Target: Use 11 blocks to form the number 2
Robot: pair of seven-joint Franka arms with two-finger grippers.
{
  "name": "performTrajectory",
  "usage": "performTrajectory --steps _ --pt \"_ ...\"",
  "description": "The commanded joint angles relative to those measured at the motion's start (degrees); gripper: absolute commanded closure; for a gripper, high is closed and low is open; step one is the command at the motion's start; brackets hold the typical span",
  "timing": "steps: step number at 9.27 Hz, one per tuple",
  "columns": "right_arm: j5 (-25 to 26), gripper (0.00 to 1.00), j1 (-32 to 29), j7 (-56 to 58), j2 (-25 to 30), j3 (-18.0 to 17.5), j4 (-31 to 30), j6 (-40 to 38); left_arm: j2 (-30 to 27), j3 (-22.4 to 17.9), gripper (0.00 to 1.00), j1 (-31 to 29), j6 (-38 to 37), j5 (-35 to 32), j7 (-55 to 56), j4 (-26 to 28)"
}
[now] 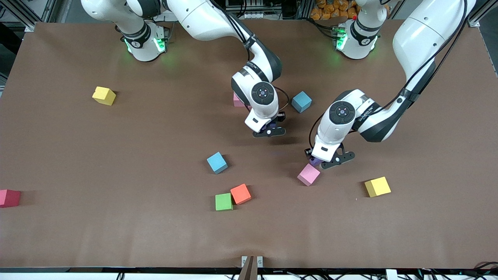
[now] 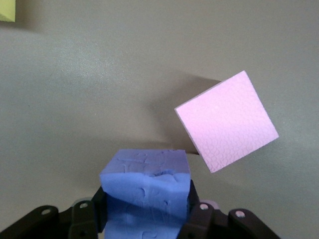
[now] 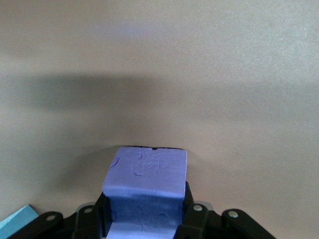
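My left gripper (image 1: 327, 161) is shut on a purple block (image 2: 144, 191), low over the table right beside a tilted pink block (image 1: 309, 174) (image 2: 227, 122). My right gripper (image 1: 270, 130) is shut on a second purple block (image 3: 145, 186) over bare table near the middle. Other blocks lie scattered singly: two blue (image 1: 302, 101) (image 1: 217, 162), an orange one (image 1: 241, 193) touching a green one (image 1: 223, 202), two yellow (image 1: 104, 95) (image 1: 377, 186), a red one (image 1: 9, 198), and a pink one (image 1: 237, 100) half hidden by the right arm. The number 2 is not formed yet.
The brown table (image 1: 116, 155) runs to its edges in the front view. The red block sits at the edge at the right arm's end. Both arm bases stand along the edge farthest from the front camera.
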State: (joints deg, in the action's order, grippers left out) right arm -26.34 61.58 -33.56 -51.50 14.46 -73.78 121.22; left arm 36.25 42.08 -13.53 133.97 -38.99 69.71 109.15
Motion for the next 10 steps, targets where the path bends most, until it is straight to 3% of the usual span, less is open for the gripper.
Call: performTrajectory --steps 1,6,7,9,10 --pt "1.12 1.00 -0.14 0.42 -0.62 -1.36 1.18 -0.89 -0.65 0.02 1.00 0.08 -0.56 1.29 0.60 0.19" --pt "1.12 1.00 -0.67 0.34 0.00 -1.36 -0.49 -0.90 -0.39 0.02 1.00 0.08 -0.47 1.46 0.60 0.19" --pt "0.94 0.81 -0.93 0.08 0.00 -1.36 -0.49 -0.90 -0.30 0.02 1.00 0.08 -0.47 1.46 0.60 0.19" --pt "0.68 0.03 -1.11 -0.54 0.00 -1.36 -0.49 -0.90 -0.30 0.02 1.00 0.00 -0.47 1.46 0.60 0.19" --pt "0.59 0.00 -1.11 -0.54 0.00 -1.36 -0.49 -0.81 -0.30 0.02 1.00 0.00 -0.47 1.46 0.60 0.19"
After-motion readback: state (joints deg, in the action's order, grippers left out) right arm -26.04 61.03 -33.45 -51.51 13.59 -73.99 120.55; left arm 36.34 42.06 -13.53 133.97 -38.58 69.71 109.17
